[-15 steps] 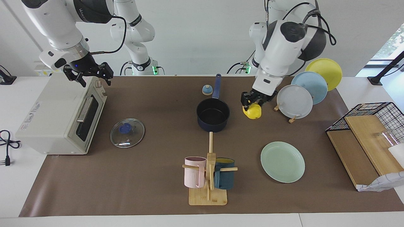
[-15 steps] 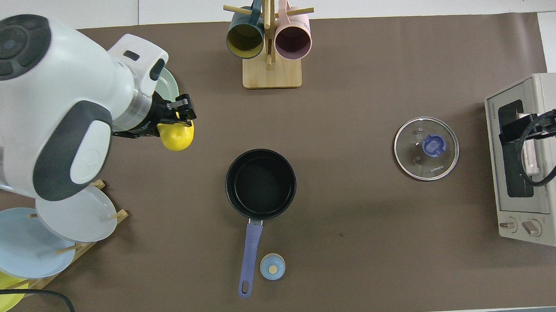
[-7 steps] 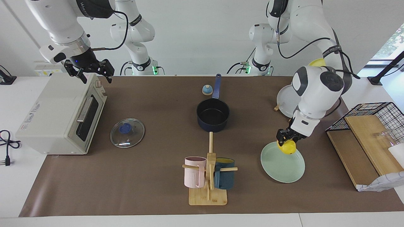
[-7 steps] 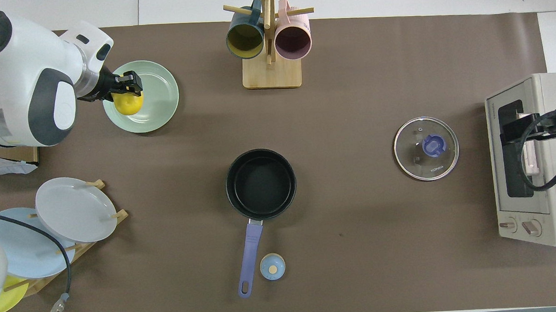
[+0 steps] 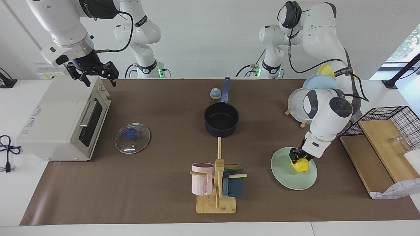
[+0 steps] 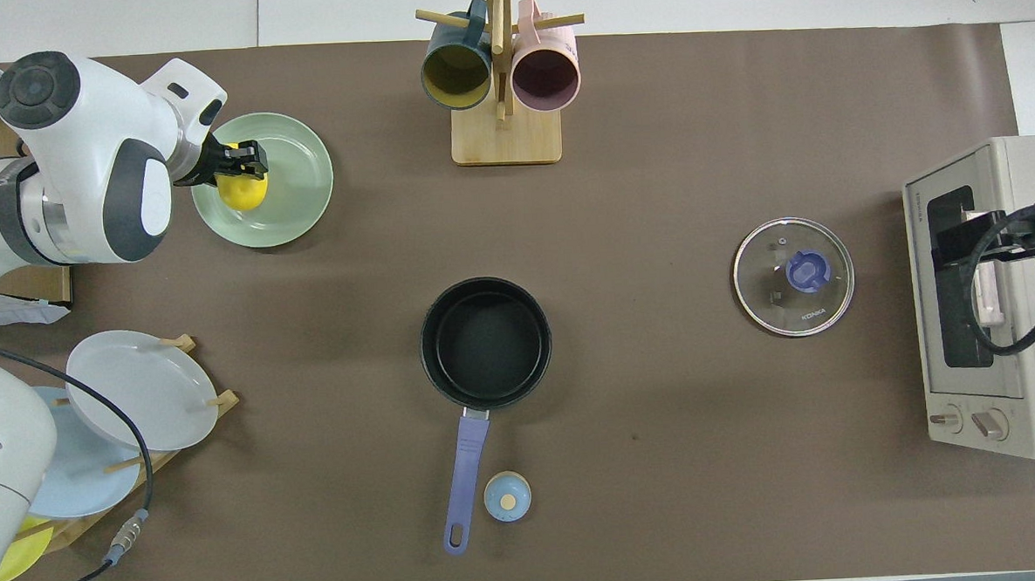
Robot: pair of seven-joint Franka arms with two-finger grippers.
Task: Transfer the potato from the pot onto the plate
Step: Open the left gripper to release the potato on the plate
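Left gripper (image 5: 298, 156), clamped on the potato (image 5: 301, 165), rests it on the plate (image 5: 282, 173) directly beneath, apparently for release; right gripper (image 5: 93, 73), its fingers apart, waits over the toaster oven (image 5: 52, 121).

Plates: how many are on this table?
4. A mint-green plate lies flat with the potato on it. A grey-white plate, a light blue plate and a yellow plate stand in the wooden rack, partly hidden by the left arm.

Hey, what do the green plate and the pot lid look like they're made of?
The plate looks like glazed ceramic or melamine: an even mint colour with a soft sheen. The lid looks like clear glass, since the brown mat shows through it, with a metal rim and a blue, probably plastic, knob.
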